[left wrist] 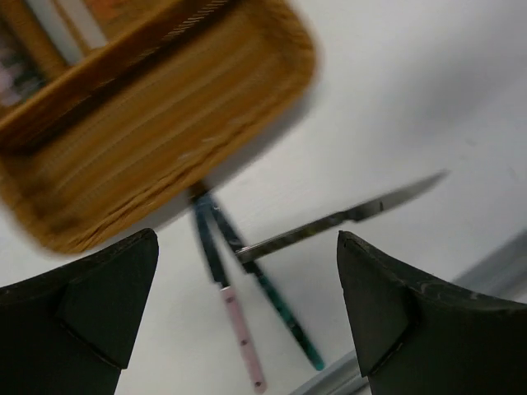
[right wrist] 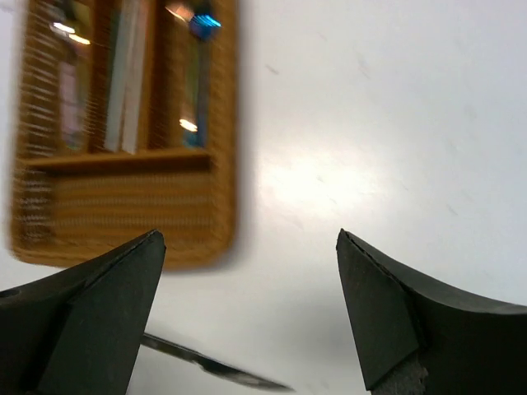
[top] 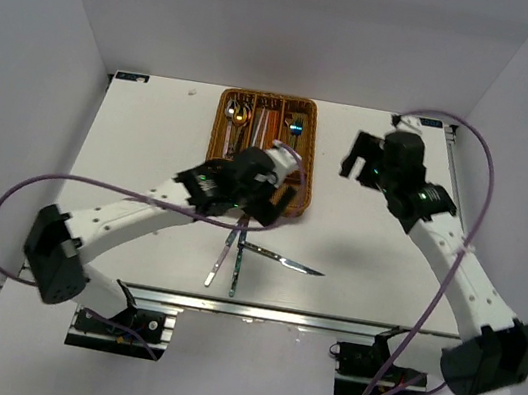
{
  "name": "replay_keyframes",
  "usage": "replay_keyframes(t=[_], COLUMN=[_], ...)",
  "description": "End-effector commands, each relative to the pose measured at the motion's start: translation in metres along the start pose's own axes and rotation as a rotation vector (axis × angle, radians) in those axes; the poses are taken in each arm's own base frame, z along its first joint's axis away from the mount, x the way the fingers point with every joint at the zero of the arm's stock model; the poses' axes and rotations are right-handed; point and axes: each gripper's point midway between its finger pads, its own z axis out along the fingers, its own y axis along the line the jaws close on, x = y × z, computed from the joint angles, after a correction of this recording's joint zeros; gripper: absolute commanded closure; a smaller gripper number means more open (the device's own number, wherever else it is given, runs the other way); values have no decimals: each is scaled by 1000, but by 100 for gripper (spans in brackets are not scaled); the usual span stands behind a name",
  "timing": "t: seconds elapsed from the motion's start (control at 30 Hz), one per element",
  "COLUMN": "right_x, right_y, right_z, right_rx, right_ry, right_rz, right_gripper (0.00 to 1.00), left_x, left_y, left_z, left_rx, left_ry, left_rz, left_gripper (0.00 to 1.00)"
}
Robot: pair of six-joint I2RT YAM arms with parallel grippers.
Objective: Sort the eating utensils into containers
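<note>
The brown wicker tray (top: 220,134) lies at the table's far middle. Its long slots hold gold spoons (top: 239,112), white chopsticks (right wrist: 128,82) and blue forks (right wrist: 198,74). A silver knife (top: 282,259), a pink-handled utensil (top: 221,259) and a green-handled utensil (top: 236,266) lie crossed on the table just in front of the tray. My left gripper (top: 266,196) hovers over the tray's near end, open and empty. The same three utensils show between its fingers: knife (left wrist: 346,218), pink handle (left wrist: 240,329), green handle (left wrist: 288,321). My right gripper (top: 359,163) is open and empty, right of the tray (right wrist: 226,164).
The near crosswise slot (left wrist: 165,123) of the tray looks empty. A metal rail (top: 285,315) runs along the table's near edge. White walls stand on three sides. A purple cable (top: 479,183) loops off the right arm.
</note>
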Motion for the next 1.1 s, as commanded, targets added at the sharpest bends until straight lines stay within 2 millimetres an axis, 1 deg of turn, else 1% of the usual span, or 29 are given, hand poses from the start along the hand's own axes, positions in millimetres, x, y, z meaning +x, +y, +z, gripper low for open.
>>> replay_keyframes(t=[0.0, 0.03, 0.07, 0.1, 0.13, 0.17, 0.2, 0.23, 0.27, 0.33, 0.37, 0.4, 0.5, 0.57, 0.63, 0.77, 0.83, 0.93, 0.97, 1.03, 1.07], right_x=[26, 22, 17, 12, 11, 9, 11, 13, 15, 21, 23, 24, 23, 21, 19, 18, 18, 16, 16, 13, 13], right_y=[-36, -47, -51, -53, -56, -53, -52, -46, -44, -41, -36, -35, -32, -30, -27, -25, -25, -25, -25, -25, -25], right_z=[-30, -39, -57, -66, -72, -83, -87, -93, -96, -99, -100, -101, -102, -102, -103, -105, -105, -108, -109, -111, -111], right_rx=[-17, -8, -15, -11, -9, -30, -41, -82, -99, -129, -162, -169, -189, -198, -213, -228, -228, -231, -230, -231, -230], right_ry=[67, 49, 26, 10, 6, -8, -1, 0, 0, 1, 6, 3, -4, -13, -15, -26, -31, -43, -47, -60, -63], right_rz=[21, 30, 14, 8, 0, -15, -23, -29, -36, -36, -37, -36, -38, -43, -44, -45, -46, -50, -51, -51, -51], right_gripper=[11, 11, 11, 11, 11, 11, 11, 11, 11, 11, 11, 11, 11, 11, 11, 11, 11, 11, 11, 11, 11], left_x=[22, 28, 36, 57, 62, 61, 64, 66, 65, 78, 87, 103, 120, 130, 135, 140, 147, 157, 159, 165, 168], left_y=[-32, -38, -44, -51, -49, -49, -48, -46, -45, -47, -48, -50, -57, -56, -56, -55, -55, -58, -60, -61, -62], left_z=[12, 17, 24, 27, 31, 38, 42, 46, 51, 63, 65, 73, 80, 87, 90, 98, 100, 102, 102, 103, 103], left_rx=[127, 170, 215, 306, 304, 300, 306, 296, 295, 312, 332, 354, 397, 394, 396, 382, 391, 409, 416, 427, 432], left_ry=[169, 187, 198, 231, 230, 213, 212, 209, 200, 249, 288, 348, 406, 416, 424, 429, 444, 476, 482, 504, 516], left_rz=[231, 288, 329, 429, 475, 499, 539, 553, 562, 586, 592, 592, 573, 568, 568, 570, 573, 570, 571, 570, 573], left_gripper=[2, 2, 2, 2, 2, 2, 2, 2, 2, 2, 2, 2, 5, 6, 10, 15, 16, 21, 24, 26, 29])
